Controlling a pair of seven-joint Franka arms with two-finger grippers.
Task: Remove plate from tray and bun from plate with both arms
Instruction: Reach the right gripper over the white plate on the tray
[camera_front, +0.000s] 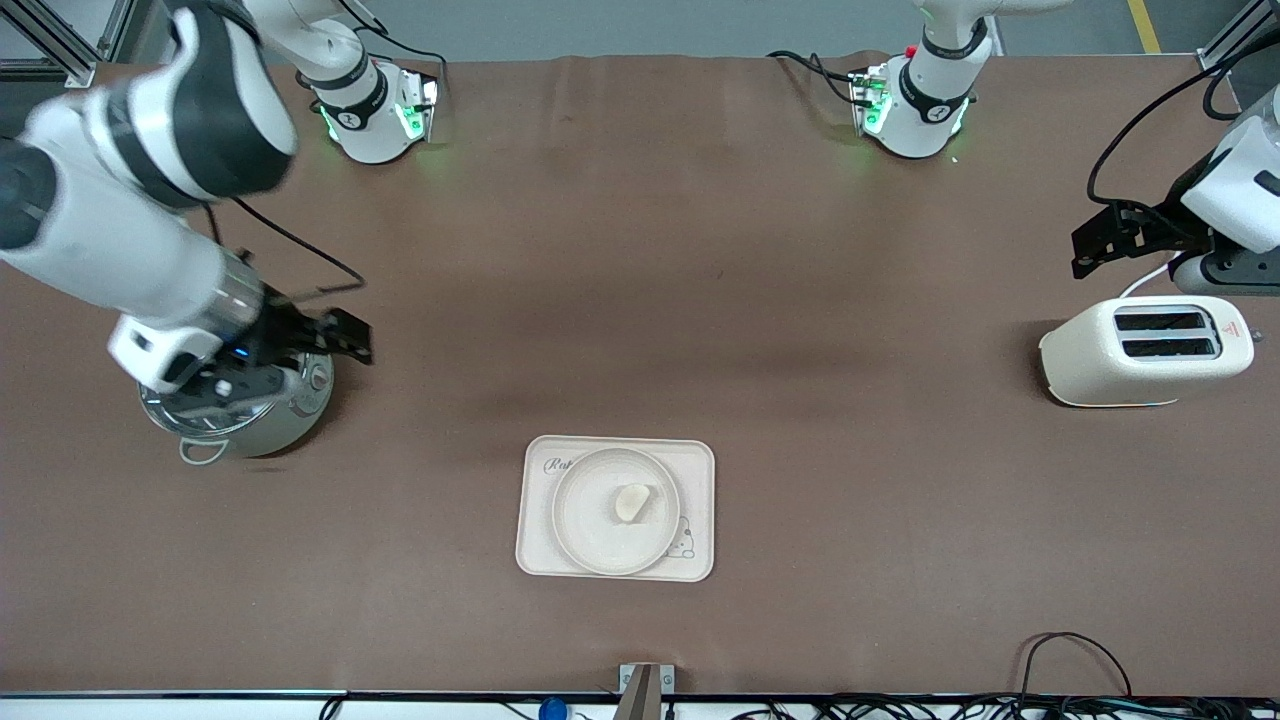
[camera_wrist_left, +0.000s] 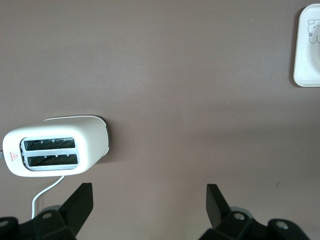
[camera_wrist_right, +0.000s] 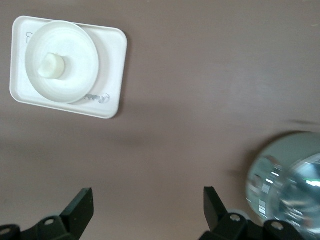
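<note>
The left hand (camera_wrist_left: 149, 205) is hanging wide open and holding nothing, its two fingers (camera_wrist_left: 80, 202) spread far apart with bare surface (camera_front: 700, 250) showing between them. It is hovering up in the air just beside the toaster (camera_front: 1145, 350), over the surface at the left arm's end, and touching nothing.

The right hand (camera_wrist_right: 148, 207) is likewise standing wide open and empty, its fingers (camera_wrist_right: 82, 207) well apart. It is hovering over the pot (camera_front: 240, 410) at the right arm's end of the surface, without touching it.

The plate (camera_front: 600, 535) is lying on the tray (camera_front: 700, 455), well apart from the toaster and nearer to the front camera than it. The plate is sitting about midway along the tray, covering part of the lettering at the end that faces the right arm, while the rabbit drawing at the corner toward the toaster is showing past its rim. The bun (camera_front: 632, 501) is resting in the plate, a little off its middle.

Between the tray and the toaster a broad stretch of bare brown surface is lying open, and an equally open stretch is running from the tray to the pot. The toaster is standing close to the surface's edge at the left arm's end
</note>
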